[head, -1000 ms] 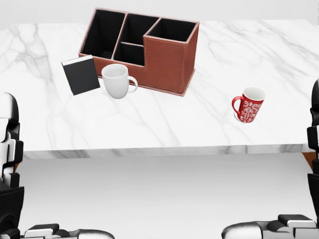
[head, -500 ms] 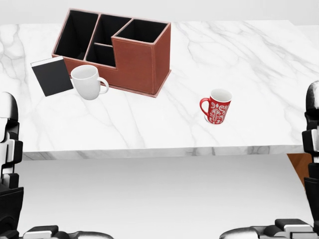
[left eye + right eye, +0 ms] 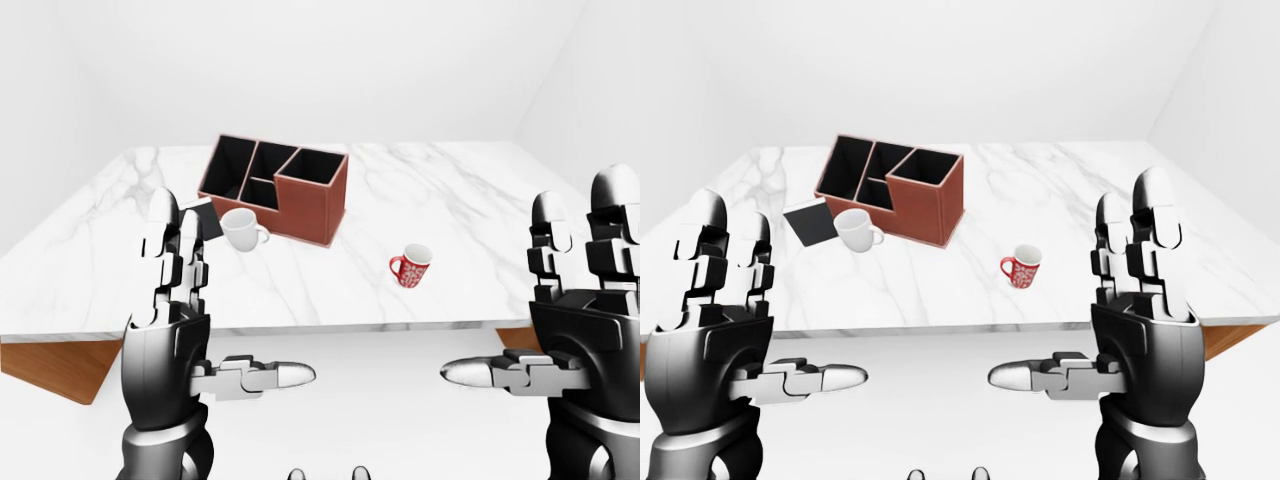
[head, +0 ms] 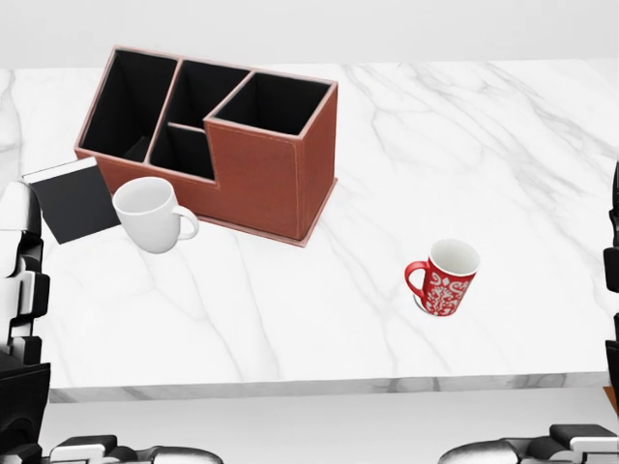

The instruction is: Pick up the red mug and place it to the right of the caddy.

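The red mug (image 4: 444, 277) stands upright on the marble table (image 4: 503, 145), to the right of the brown caddy (image 4: 218, 135), well apart from it. It looks hard, smooth and breakable. Grab its round body, not the handle. The left hand (image 3: 170, 330) and right hand (image 3: 1140, 330) are both open, holding nothing.
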### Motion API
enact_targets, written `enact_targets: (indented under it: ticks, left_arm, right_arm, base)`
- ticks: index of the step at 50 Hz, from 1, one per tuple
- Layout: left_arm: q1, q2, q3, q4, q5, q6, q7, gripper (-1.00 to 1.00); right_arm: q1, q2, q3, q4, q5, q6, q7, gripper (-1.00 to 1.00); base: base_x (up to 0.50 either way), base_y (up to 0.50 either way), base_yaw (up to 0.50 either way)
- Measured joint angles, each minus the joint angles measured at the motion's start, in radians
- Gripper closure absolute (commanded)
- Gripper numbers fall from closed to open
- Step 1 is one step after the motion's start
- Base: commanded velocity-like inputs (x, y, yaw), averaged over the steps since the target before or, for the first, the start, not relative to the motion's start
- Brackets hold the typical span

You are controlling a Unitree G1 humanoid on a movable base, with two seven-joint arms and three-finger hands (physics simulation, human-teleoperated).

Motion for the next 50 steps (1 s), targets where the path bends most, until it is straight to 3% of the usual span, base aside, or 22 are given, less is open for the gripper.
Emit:
enact_targets:
  ticks: [50]
  left_arm:
    - [-0.003, 0.002, -0.008, 0.019, 0.001, 0.000, 0.003, -1.00]
  right_arm:
    - [-0.019, -0.002, -0.026, 0.011, 0.011, 0.000, -0.006, -1.00]
  base:
    - [0.50, 0.00, 0.00]
